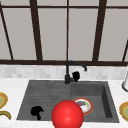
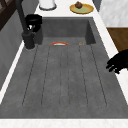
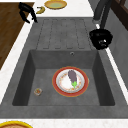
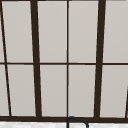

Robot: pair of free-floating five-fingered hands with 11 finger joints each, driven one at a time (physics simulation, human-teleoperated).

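My right hand (image 1: 75, 75) is at the back of the sink, right beside the base of the black faucet (image 1: 67, 75). Its fingers are curled round the faucet's side handle, as the right side view (image 3: 100, 38) and left side view (image 2: 32, 22) show. My left hand (image 1: 37, 111) hovers with relaxed fingers over the front left corner of the drainboard (image 1: 45, 97), holding nothing. In the side views the left hand (image 3: 27, 12) (image 2: 118, 62) hangs near the front rim. A red-rimmed plate (image 3: 81, 88) carrying an eggplant (image 3: 72, 75) lies in the basin.
A red ball (image 1: 67, 115) looms at the sink's front edge. A small round item (image 3: 38, 91) lies on the basin floor. Yellow plates (image 1: 124, 110) (image 1: 2, 100) sit on both counters, with a banana (image 3: 40, 10) at the left and a white container (image 2: 47, 3) at the right.
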